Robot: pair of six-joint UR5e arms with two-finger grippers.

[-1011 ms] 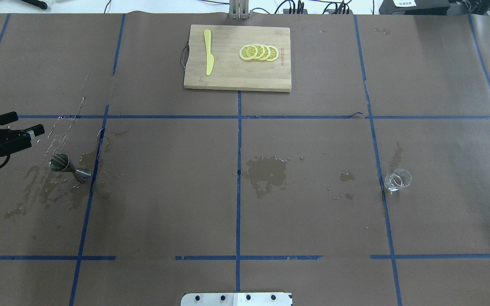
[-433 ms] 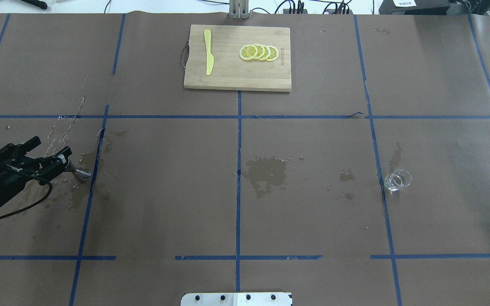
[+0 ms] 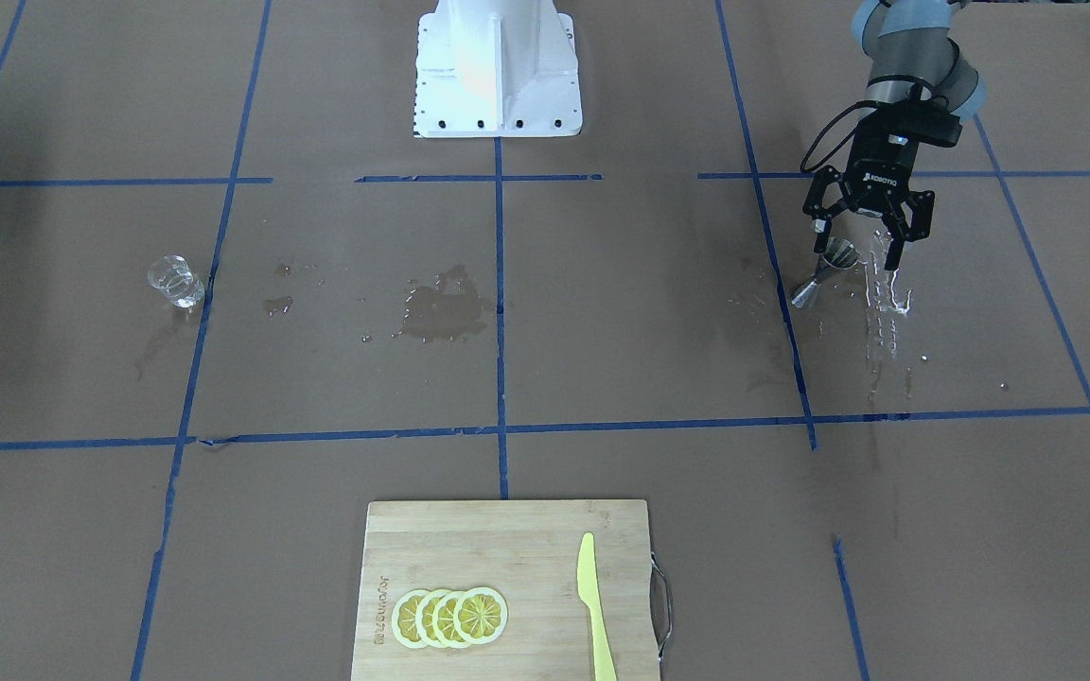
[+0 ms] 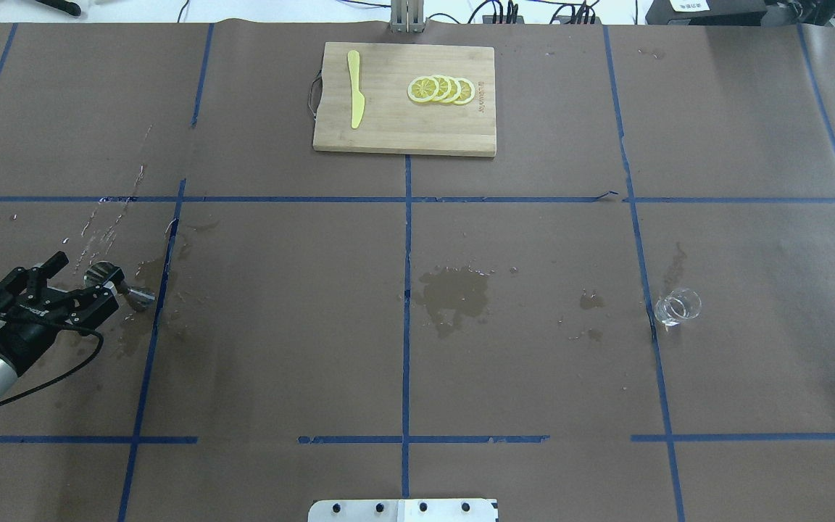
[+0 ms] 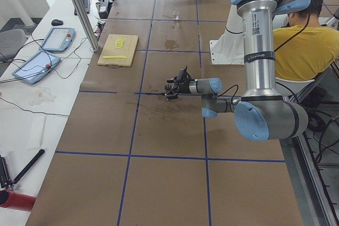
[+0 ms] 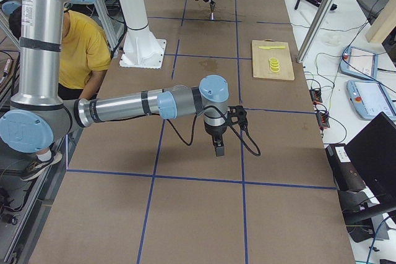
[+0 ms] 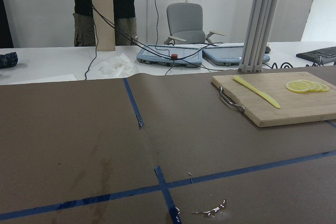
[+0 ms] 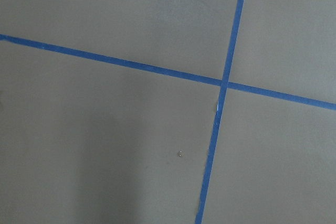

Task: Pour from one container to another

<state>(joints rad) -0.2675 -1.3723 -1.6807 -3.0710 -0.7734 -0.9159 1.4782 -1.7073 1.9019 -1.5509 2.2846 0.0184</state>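
Measuring cup (image 3: pixel 824 271): metal, apparently upright on the wet tabletop (image 4: pixel 403 348), on the robot's left side, well apart from the glass (image 4: pixel 677 305).
Left end effector (image 3: pixel 855 250): fingers apart, cup's upper bowl between the tips, nothing clamped yet.
Right end effector (image 6: pixel 221 143): far off; apart or together, cannot tell.
Nearer arm: the left, by my reading.

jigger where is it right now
Overhead view, far left: the jigger is just left of a blue tape line, with the left gripper holding its open jaws at the jigger's wide end.
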